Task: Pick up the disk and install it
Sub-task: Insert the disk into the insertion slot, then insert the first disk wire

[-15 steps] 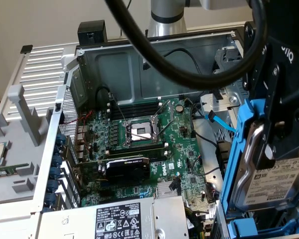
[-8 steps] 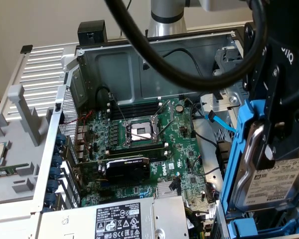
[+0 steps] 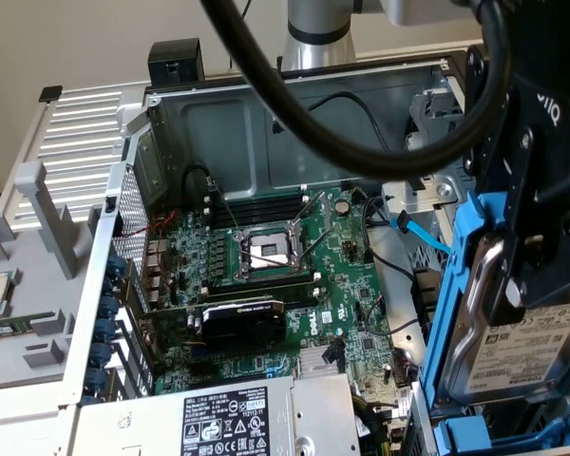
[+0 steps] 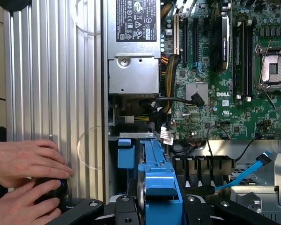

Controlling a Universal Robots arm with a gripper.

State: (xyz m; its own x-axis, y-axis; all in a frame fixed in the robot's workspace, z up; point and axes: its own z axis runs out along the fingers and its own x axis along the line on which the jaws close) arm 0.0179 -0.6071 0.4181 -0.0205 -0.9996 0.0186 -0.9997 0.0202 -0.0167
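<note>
**Exterior view**
- Item: the disk (image 3: 537, 353), silver-grey with a white label, clipped in its blue carrier frame (image 3: 456, 285). It stands on edge at 4 o'clock, over the bay side of the open computer case (image 3: 171, 123).
- Pincer (image 3: 540, 261): black, pinching the disk's upper part across its thickness.
- Handling, judged: rigid, dense and heavy for its size. The bare metal faces are probably slick, and it looks sensitive to knocks. It is best held on the flat faces or carrier rails, clear of the connector end.
- Surroundings:
  - motherboard (image 3: 294, 275) at centre, with an open processor socket (image 3: 266, 252);
  - power supply (image 3: 266, 418) at 6 o'clock;
  - thick black cable (image 3: 294, 104) sweeping across 12 o'clock;
  - blue data cable (image 3: 423, 236) at 3 o'clock, just beside the carrier frame and a likely snag;
  - another blue carrier part (image 3: 484, 439) at 5 o'clock, under the disk.

**Wrist view**
- The disk (image 4: 159, 180) is seen edge-on, its blue frame between the pincer's (image 4: 157, 206) two black fingers and touching both.
- Beyond it lie black bay slots (image 4: 201, 166), the blue data cable (image 4: 253, 168) and the power supply (image 4: 133, 28).
- A person's hands (image 4: 23, 164) rest against a ribbed metal panel (image 4: 51, 70) beside the case, apart from the disk.
</note>
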